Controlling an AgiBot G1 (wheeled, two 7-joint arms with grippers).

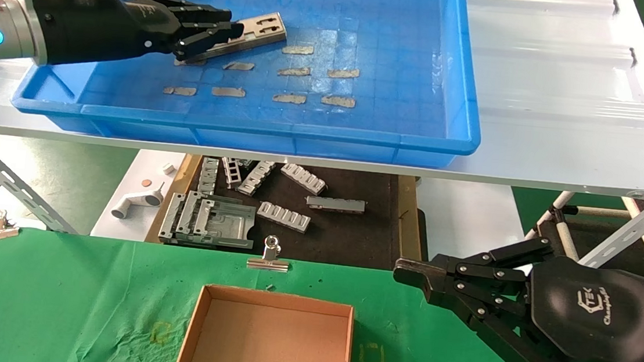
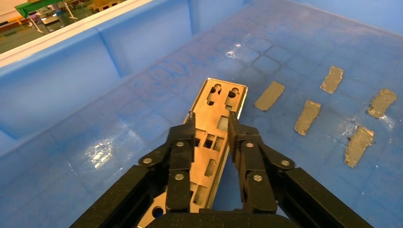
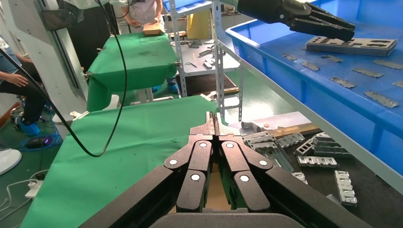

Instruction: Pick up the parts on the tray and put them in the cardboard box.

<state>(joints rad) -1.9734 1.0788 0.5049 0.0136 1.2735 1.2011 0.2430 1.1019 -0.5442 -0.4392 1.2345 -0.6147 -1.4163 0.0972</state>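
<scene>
cardboard box [image 1: 265, 339] open-topped, tray [image 1: 458, 88] floor mostly bare, raised rim

Bright, even overhead lighting is noted. Glare patches are seen on the tray [image 2: 100, 152] floor; soft shadows are cast under the left gripper [image 1: 227, 30].

Head camera high, looking down, wrist cameras close (sharing tray [image 1: 463, 100])

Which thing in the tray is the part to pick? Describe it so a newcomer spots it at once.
Find the big blue tray on the upper white shelf. In its far-left area lies the part, a thin silver metal plate stack punched with small cutouts, with the left end effector over one end. Unlike the flat tan tape scraps stuck to the floor, it is shiny and long.
</scene>
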